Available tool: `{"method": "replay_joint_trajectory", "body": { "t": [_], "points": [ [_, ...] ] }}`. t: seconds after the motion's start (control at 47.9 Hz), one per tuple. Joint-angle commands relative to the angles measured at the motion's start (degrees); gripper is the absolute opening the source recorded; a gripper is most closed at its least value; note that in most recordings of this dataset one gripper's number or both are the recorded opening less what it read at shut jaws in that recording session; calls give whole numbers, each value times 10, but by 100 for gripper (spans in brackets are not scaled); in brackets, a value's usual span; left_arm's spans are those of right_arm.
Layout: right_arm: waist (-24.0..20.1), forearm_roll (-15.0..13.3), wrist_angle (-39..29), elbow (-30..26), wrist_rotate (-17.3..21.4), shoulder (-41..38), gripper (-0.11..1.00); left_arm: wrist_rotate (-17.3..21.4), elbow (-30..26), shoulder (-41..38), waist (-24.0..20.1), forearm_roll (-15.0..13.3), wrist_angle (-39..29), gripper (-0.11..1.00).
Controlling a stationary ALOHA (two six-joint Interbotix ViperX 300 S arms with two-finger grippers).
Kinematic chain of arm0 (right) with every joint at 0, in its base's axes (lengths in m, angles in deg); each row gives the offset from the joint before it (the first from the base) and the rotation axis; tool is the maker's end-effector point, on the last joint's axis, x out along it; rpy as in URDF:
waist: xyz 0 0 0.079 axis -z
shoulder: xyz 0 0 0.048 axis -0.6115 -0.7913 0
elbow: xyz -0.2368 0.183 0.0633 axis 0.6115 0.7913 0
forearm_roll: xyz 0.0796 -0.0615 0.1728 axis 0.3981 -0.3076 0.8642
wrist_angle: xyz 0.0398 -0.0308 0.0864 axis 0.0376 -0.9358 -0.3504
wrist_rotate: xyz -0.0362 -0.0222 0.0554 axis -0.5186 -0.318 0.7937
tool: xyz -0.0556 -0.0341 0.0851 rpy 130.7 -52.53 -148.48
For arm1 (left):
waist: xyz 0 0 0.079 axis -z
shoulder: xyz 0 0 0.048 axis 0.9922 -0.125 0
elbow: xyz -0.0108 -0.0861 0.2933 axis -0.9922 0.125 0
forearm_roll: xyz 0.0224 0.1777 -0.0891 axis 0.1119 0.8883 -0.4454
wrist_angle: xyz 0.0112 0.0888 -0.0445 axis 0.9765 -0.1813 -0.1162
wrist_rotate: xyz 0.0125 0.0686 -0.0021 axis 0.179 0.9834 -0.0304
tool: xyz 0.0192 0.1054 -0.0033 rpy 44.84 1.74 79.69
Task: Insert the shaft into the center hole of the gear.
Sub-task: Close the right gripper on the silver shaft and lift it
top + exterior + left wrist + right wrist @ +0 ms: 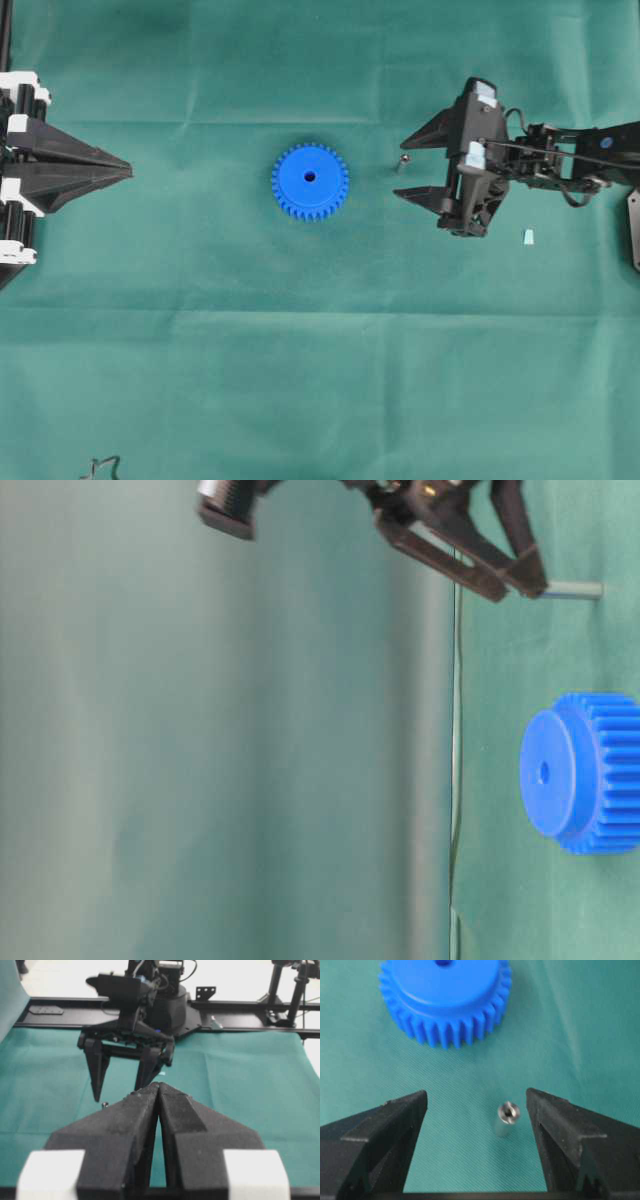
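Observation:
The blue gear (310, 181) lies flat on the green cloth, its center hole (309, 177) facing up. It also shows in the table-level view (585, 773) and the right wrist view (446, 997). The shaft (402, 160), a small silvery pin, stands upright on the cloth to the right of the gear. In the right wrist view the shaft (506, 1118) stands between the open jaws, nearer the right finger, untouched. My right gripper (413, 168) is open around it, above the cloth. My left gripper (128, 171) is shut and empty at the far left.
A small pale blue wedge (527, 236) lies on the cloth below the right arm. The green cloth (320, 380) covers the table. A thin dark wire loop (103, 466) sits at the bottom left edge.

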Motion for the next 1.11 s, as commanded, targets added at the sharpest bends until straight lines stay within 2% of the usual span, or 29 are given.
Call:
{"method": "replay_joint_trajectory", "body": {
  "t": [0.0,0.209,0.376,0.46,0.648,0.898,1.086],
  "points": [
    [8,4,11,-10,0,-7,81,0,-16,-2,1,1,2,0],
    [11,5,20,-8,1,-13,80,0,-16,-2,1,1,2,0],
    [11,5,22,-8,0,-13,69,0,-16,-2,1,1,2,0],
    [10,5,19,-8,0,-13,56,0,-17,-2,2,1,2,0],
    [10,5,11,-8,1,-12,17,0,-16,-2,1,1,2,0],
    [11,5,12,-10,0,-11,17,0,-16,-3,1,1,-5,0],
    [11,5,-18,-15,-3,40,17,-1,-16,-3,1,1,-5,0]
  ]
}}
